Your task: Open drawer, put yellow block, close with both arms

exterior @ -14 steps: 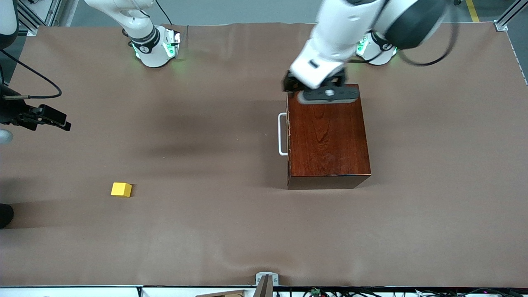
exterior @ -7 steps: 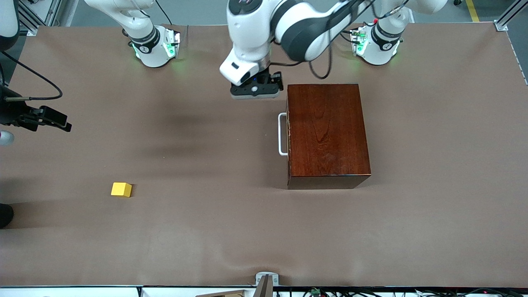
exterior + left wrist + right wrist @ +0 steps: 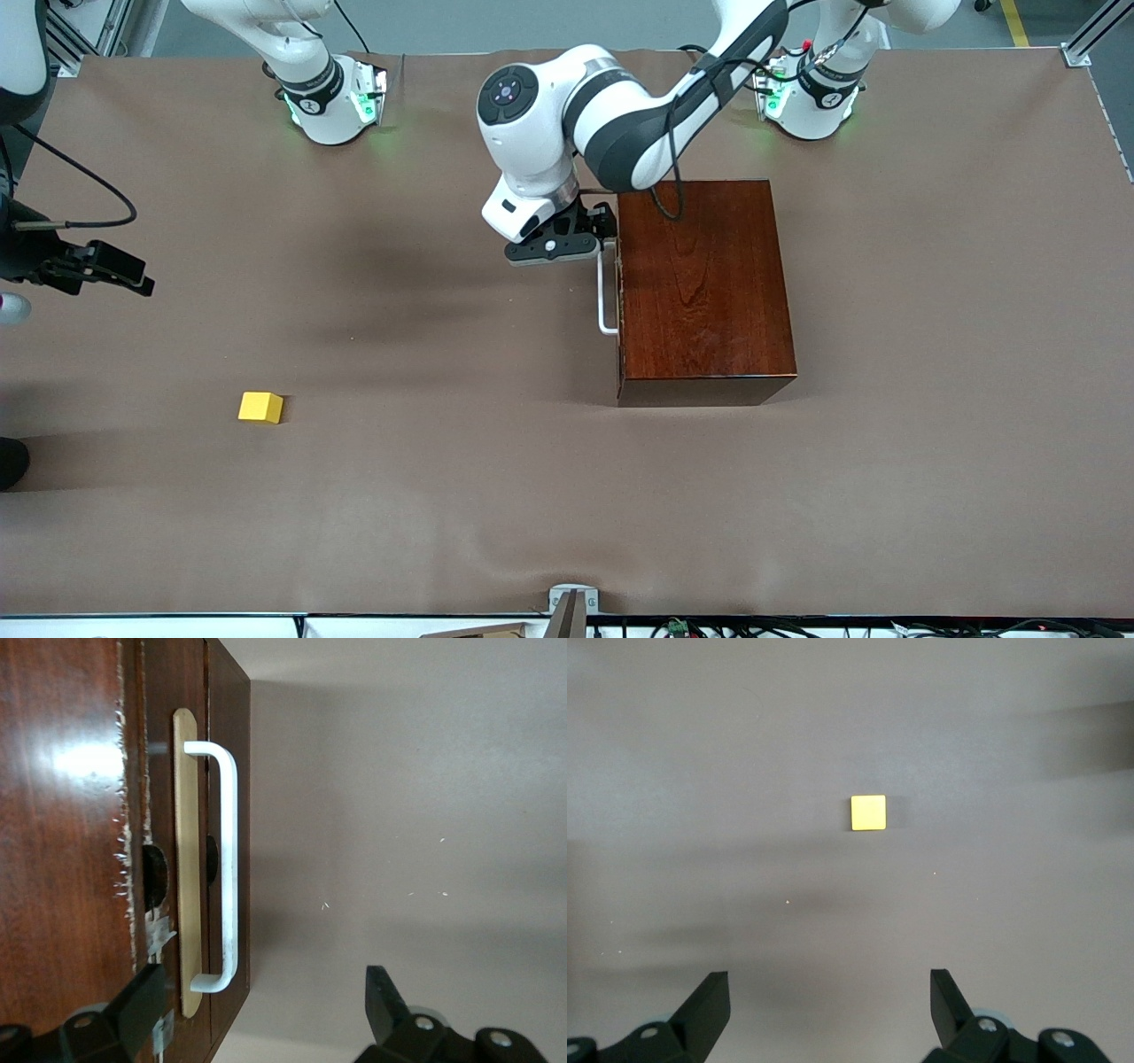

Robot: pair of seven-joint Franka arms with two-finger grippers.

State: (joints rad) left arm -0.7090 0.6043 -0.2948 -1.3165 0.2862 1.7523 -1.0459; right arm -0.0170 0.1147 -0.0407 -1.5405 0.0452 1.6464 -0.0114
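Drawer (image 3: 617, 292) work centres on the left gripper (image 3: 551, 250), which hangs with its black fingers (image 3: 142, 1005) spread wide over the table just beside the wooden box (image 3: 700, 288), at the end of the handle (image 3: 605, 292) farther from the front camera. That handle is a slim white U-shaped bar on the dark drawer front, which sits flush in the glossy reddish-brown box. The left wrist view shows what the front view hides: a pale wood strip (image 3: 186, 859) under the bar and chipped, ragged varnish along the box's edge. The yellow block (image 3: 260, 407), a small plain matte cube, lies on the brown table cover (image 3: 461, 496) well apart from the box, toward the right arm's end and nearer the front camera. The right gripper (image 3: 828, 1001) hangs above it, fingers wide and holding nothing; the right wrist view shows the block's square top face.
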